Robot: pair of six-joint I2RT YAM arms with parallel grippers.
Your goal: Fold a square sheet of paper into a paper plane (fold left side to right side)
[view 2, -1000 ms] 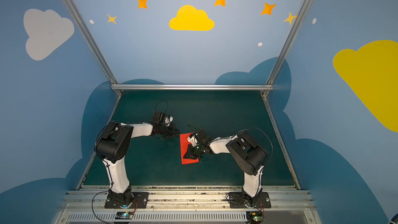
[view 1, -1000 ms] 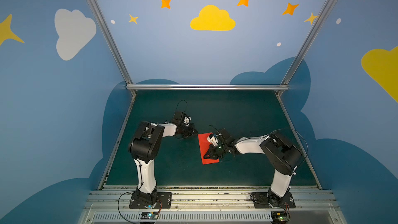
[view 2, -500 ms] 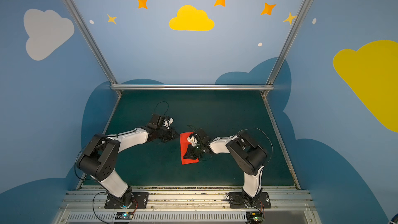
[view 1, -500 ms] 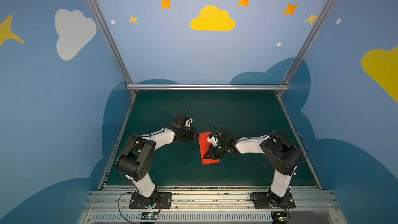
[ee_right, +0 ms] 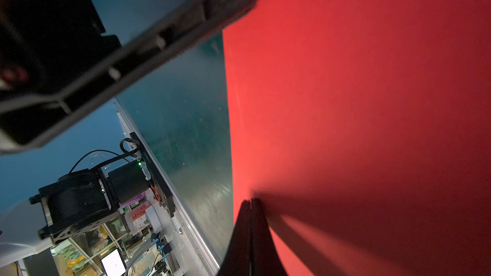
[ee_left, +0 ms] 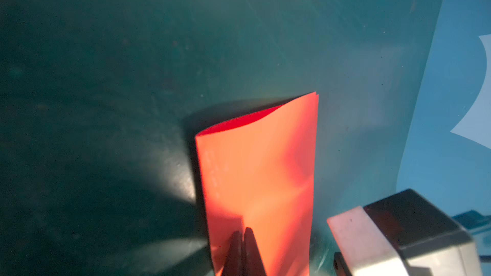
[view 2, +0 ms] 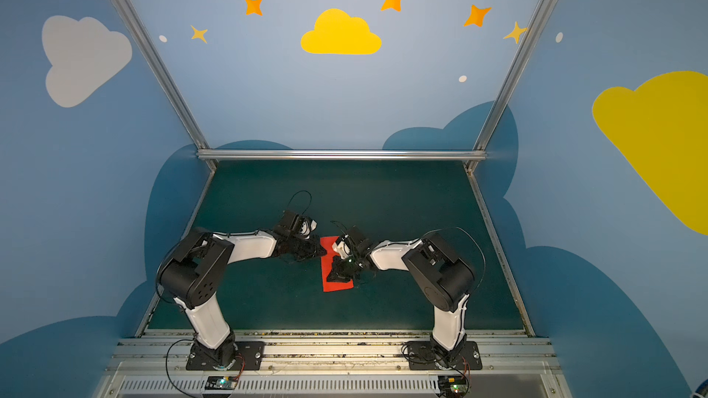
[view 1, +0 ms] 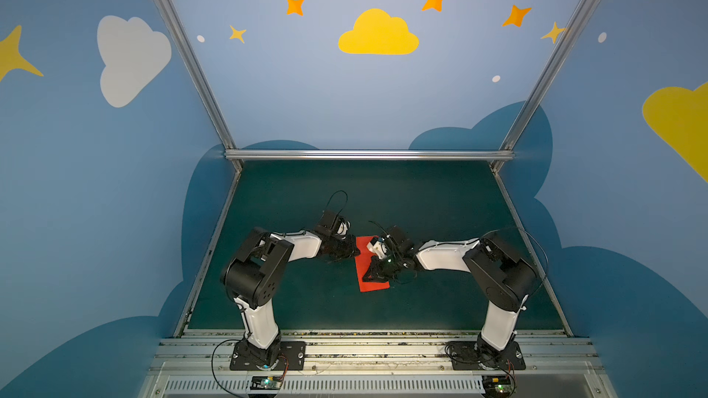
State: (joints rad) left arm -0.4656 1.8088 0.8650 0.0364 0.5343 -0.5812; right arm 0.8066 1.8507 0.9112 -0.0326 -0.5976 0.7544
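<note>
The square sheet of paper is bright red and lies on the green mat, folded over into a narrow upright rectangle. In the left wrist view the paper bulges open at its far end. My left gripper is shut, its tips resting on the sheet's upper left edge. My right gripper is shut too, its tips pressing on the paper near the left edge, lower down. No paper plane is in view.
The green mat is walled in blue on three sides, with a metal bar at the back and an aluminium rail at the front where both arm bases stand. The two wrists sit close together over the sheet.
My left gripper has moved right and slightly forward onto the paper's edge, its elbow dipping and rising again. The right arm and the paper have stayed put.
</note>
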